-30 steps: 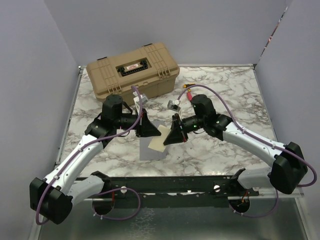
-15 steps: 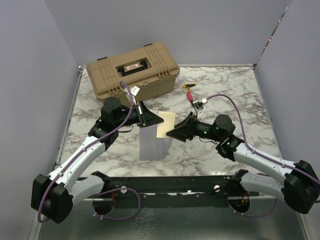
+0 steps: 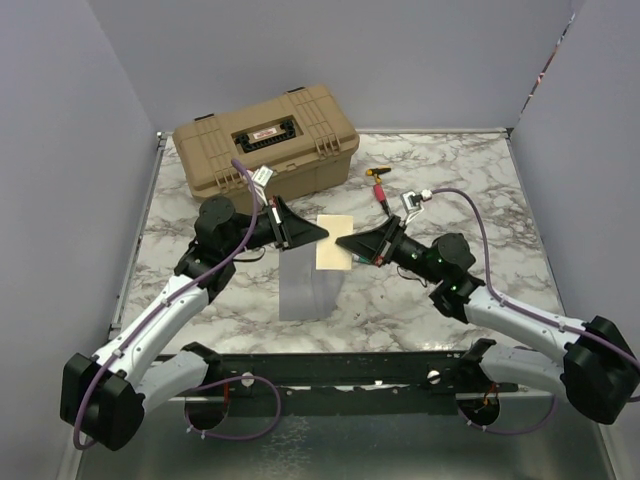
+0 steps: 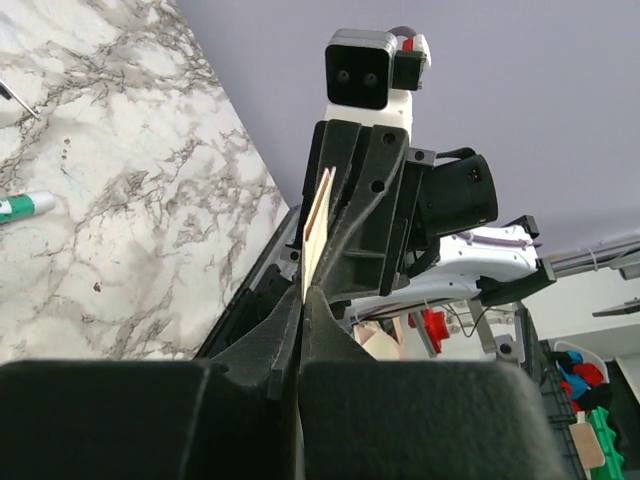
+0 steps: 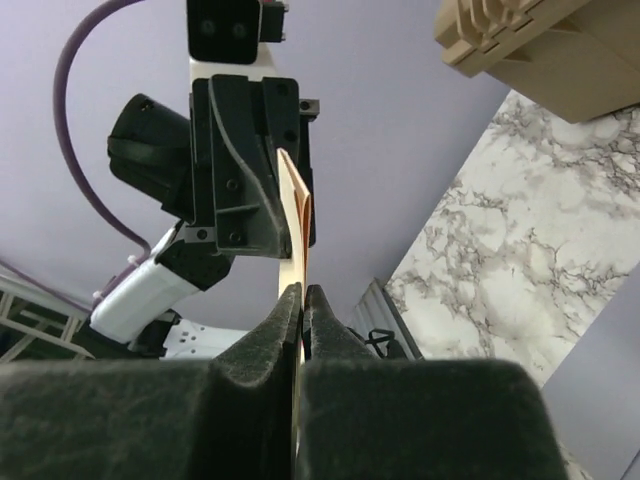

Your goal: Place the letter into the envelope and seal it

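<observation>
Aloft: letter, tan, creased; held clear of the surface, near the envelope laid flat below. Pinched at one edge in the left tool, clenched; pinched at the opposite edge in the right tool, likewise clenched on it. Judged light, thin and limp, slippery between hard fingers, apt to buckle or tear if pulled two ways. Best taken by the edges, leaving one edge free for the envelope's mouth.

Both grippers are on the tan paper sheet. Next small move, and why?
Probably lower both arms together toward the flat grey-lilac paper envelope. The left gripper and right gripper each pinch an edge of the thin pale tan letter, held in the air near the envelope's far end.
</observation>
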Controlling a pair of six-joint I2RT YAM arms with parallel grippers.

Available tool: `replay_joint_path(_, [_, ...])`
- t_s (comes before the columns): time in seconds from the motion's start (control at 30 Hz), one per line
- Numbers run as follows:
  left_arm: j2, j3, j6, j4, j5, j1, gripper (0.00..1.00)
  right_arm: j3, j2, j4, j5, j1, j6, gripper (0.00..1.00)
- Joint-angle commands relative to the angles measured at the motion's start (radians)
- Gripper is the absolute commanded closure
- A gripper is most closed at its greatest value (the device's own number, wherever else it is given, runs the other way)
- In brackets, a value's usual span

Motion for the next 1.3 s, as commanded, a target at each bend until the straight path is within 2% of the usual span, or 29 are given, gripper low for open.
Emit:
replay_joint_path(0.0, [-0.030,0.015,0.065,-0.069,-0.036,-0.005,0.95,0.027,-0.038,-0.156,0.104,0.003,0.005,1.00])
replay_joint_path(0.03, [-0.033,0.031,0.124,-0.160,-0.068,-0.006,0.77,0.056,-0.046,-0.258,0.125,0.003,-0.014,1.00])
replay_joint_path(0.07, [-0.036,0.044,0.167,-0.229,-0.111,-0.005,0.53,0.097,-0.047,-0.390,0.157,0.004,-0.031,1.00])
replay_joint_path(0.1, [-0.039,0.054,0.212,-0.308,-0.158,-0.005,0.34,0.136,-0.042,-0.520,0.196,0.004,-0.062,1.00])
replay_joint_path(0.13, [-0.042,0.059,0.245,-0.369,-0.220,-0.006,0.22,0.178,-0.029,-0.635,0.238,0.004,-0.099,1.00])
replay_joint_path(0.17, [-0.045,0.055,0.269,-0.419,-0.281,-0.005,0.14,0.213,-0.009,-0.736,0.282,0.004,-0.125,1.00])
replay_joint_path(0.23, [-0.060,0.023,0.299,-0.473,-0.383,-0.004,0.07,0.264,0.054,-0.882,0.343,0.005,-0.159,1.00])
replay_joint_path(0.4, [-0.100,-0.120,0.262,-0.521,-0.591,-0.004,0.05,0.365,0.280,-0.979,0.315,0.006,-0.197,1.00])
replay_joint_path(0.57, [-0.087,-0.216,0.239,-0.524,-0.705,-0.004,0.05,0.346,0.436,-0.893,0.300,0.018,-0.125,1.00])
replay_joint_path(0.73, [-0.077,-0.260,0.204,-0.515,-0.814,-0.004,0.04,0.464,0.576,-0.989,0.337,0.028,-0.133,1.00])
replay_joint_path(0.83, [-0.046,-0.300,0.173,-0.469,-0.869,-0.004,0.04,0.510,0.640,-0.989,0.340,0.045,-0.139,1.00])
replay_joint_path(1.03, [0.050,-0.351,0.121,-0.351,-0.870,-0.003,0.07,0.557,0.721,-1.021,0.399,0.090,-0.128,1.00])
replay_joint_path(1.27, [0.121,-0.344,0.154,-0.330,-0.823,-0.004,0.23,0.520,0.736,-0.972,0.392,0.095,-0.181,1.00])
